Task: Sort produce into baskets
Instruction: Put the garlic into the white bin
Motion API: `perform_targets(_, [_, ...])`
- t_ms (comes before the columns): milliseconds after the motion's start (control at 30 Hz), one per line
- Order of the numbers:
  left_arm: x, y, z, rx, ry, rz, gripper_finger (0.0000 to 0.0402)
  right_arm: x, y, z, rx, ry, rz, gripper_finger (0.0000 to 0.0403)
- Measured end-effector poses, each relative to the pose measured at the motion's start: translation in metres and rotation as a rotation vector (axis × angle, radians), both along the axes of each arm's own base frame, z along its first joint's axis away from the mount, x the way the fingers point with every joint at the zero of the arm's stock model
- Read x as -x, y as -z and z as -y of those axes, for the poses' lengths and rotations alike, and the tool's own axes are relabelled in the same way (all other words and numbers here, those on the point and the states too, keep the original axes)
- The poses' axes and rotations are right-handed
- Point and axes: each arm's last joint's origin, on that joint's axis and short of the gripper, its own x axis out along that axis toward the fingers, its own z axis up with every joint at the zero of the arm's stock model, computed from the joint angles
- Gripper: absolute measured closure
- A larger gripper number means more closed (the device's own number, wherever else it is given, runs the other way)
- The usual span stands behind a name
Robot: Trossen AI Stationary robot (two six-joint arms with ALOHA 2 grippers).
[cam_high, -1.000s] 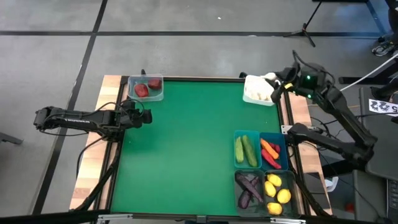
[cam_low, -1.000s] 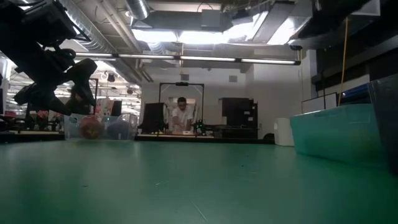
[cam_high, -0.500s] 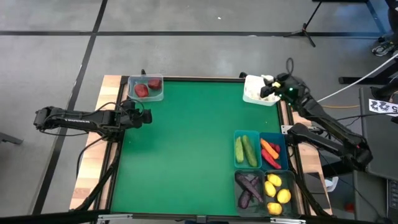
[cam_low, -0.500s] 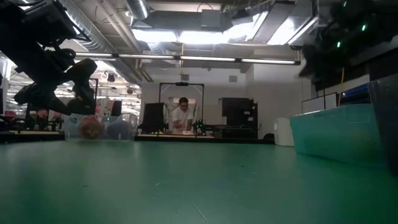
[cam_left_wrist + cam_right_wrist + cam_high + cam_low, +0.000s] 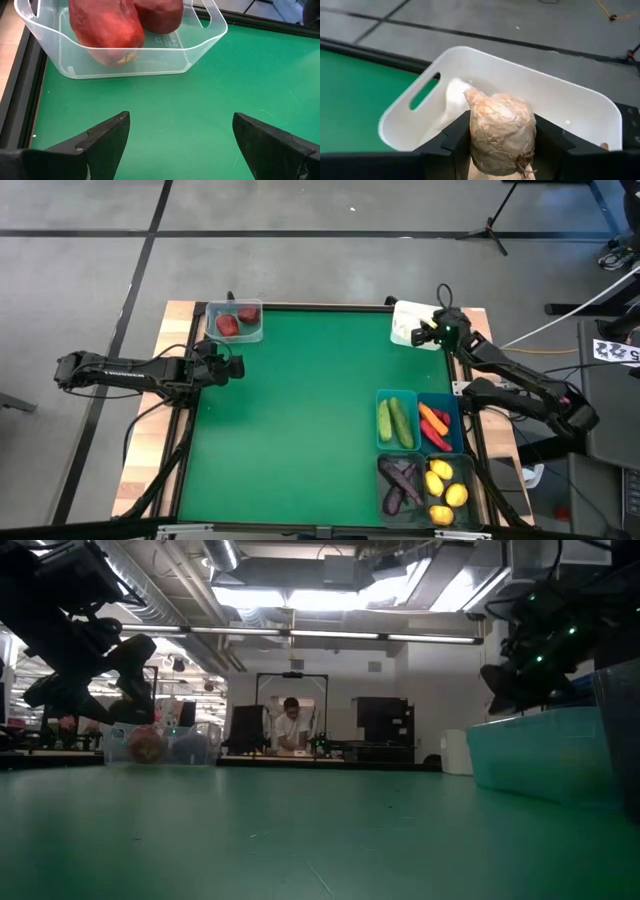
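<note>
While the right gripper [image 5: 502,150] grips a garlic [image 5: 501,131] between its fingers, the white bin [image 5: 560,107] lies straight ahead of it and just below, open side up, with its handle slot on the wall nearest the green mat [image 5: 290,420]. From above, this gripper [image 5: 432,330] hangs over the white bin's [image 5: 405,323] outer edge, at the mat's far right corner. The garlic sits stem-end toward the bin, its root end toward the wrist. More white shows inside the bin beyond the garlic; I cannot tell what it is. Nothing stands between garlic and bin, so the drop looks unobstructed; only the near rim could catch it.

Well away from the white bin, across the mat, the left gripper [image 5: 177,137] waits with fingers spread, facing the clear bin [image 5: 125,60], which holds two dark red round ones [image 5: 107,25]. Nearer than the white bin along the same side, four filled bins [image 5: 420,455] sit clustered, clear of the path.
</note>
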Motion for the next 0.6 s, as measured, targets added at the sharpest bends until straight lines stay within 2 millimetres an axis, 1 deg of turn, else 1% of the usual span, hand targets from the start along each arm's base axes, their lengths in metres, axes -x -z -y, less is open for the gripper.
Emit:
perform_targets(333, [0.0, 0.0, 0.0, 0.0, -0.001, 0.001, 0.0057, -0.009, 0.018, 0.013, -0.053, 0.033, -0.062, 0.0246])
perform_targets(600, [0.0, 0.0, 0.0, -0.002, 0.002, -0.004, 0.0057, -0.012, 0.027, 0.015, -0.103, 0.008, -0.093, 0.0245])
